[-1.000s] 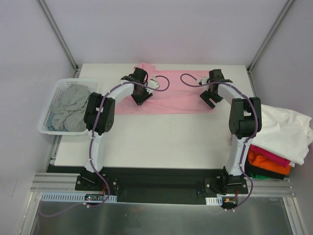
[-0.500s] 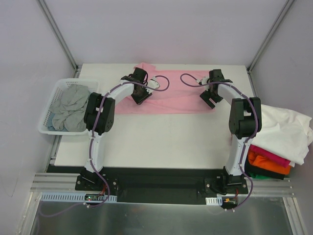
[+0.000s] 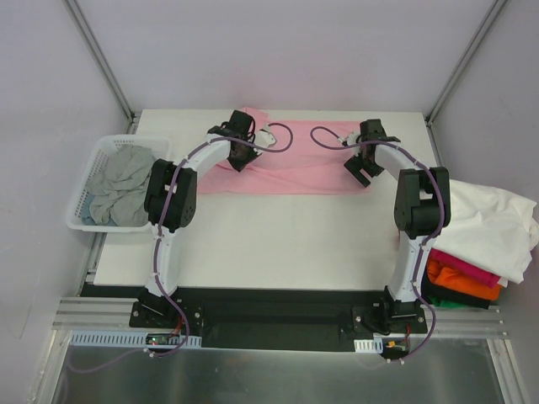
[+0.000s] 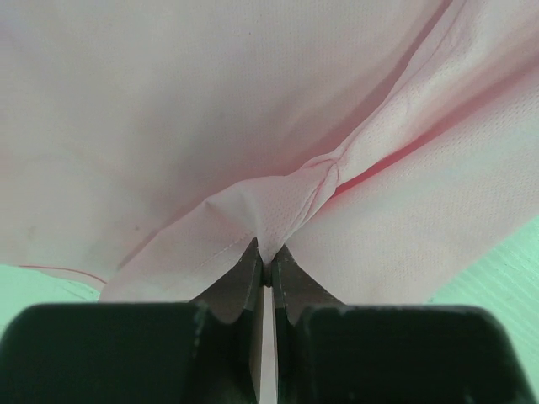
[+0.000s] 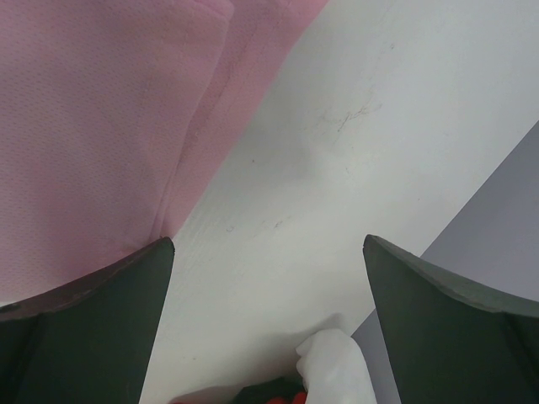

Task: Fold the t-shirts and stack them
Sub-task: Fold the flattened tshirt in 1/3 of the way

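A light pink t-shirt lies spread along the far edge of the white table. My left gripper is shut on a pinched fold of the pink t-shirt near its left end, and the cloth rises into the jaws. My right gripper hangs open over the shirt's right edge; its view shows pink cloth on the left and bare table between the fingers. A grey t-shirt lies in the basket. White, magenta, orange and black shirts are piled at the right.
A white lattice basket stands off the table's left edge. The pile of shirts hangs over the table's right edge. Metal frame posts rise at the far corners. Cables loop over the pink shirt near both wrists.
My left gripper has moved toward the far edge and a little left, pulling the pink cloth with it. The right arm has not moved.
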Robot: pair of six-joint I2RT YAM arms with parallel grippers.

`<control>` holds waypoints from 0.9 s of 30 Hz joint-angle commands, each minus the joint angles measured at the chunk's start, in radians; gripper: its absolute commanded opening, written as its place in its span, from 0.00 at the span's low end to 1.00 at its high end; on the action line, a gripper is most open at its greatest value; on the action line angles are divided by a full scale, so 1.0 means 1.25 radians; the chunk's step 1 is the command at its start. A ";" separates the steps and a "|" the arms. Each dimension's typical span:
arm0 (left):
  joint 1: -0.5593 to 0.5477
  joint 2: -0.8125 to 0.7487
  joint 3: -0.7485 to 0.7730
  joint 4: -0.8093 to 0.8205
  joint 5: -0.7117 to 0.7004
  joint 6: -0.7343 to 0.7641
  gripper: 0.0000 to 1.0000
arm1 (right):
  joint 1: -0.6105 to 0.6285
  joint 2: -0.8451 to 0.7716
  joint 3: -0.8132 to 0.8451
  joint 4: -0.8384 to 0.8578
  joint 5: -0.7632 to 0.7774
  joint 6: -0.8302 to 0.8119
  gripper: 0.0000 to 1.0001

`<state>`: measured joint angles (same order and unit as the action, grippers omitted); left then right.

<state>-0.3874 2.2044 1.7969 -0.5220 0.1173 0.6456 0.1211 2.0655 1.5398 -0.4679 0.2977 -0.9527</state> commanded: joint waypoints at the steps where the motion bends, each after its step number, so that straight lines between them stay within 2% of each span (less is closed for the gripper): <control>1: -0.009 -0.037 0.045 -0.008 -0.019 0.009 0.00 | -0.001 -0.018 -0.006 -0.004 -0.015 0.014 1.00; 13: -0.013 0.001 0.115 -0.008 -0.078 0.049 0.00 | -0.001 -0.012 -0.002 -0.004 -0.019 0.014 1.00; 16: -0.015 0.011 0.126 -0.008 -0.088 0.055 0.05 | -0.001 -0.012 -0.001 -0.002 -0.016 0.014 1.00; 23: -0.017 0.048 0.164 -0.008 -0.116 0.063 0.09 | -0.001 -0.014 0.001 -0.007 -0.016 0.011 1.00; 27: -0.018 0.058 0.166 -0.008 -0.123 0.066 0.18 | -0.001 -0.017 -0.002 -0.005 -0.016 0.010 1.00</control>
<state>-0.4007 2.2612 1.9636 -0.5209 -0.0059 0.7105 0.1211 2.0655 1.5394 -0.4675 0.2897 -0.9508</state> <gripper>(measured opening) 0.145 0.996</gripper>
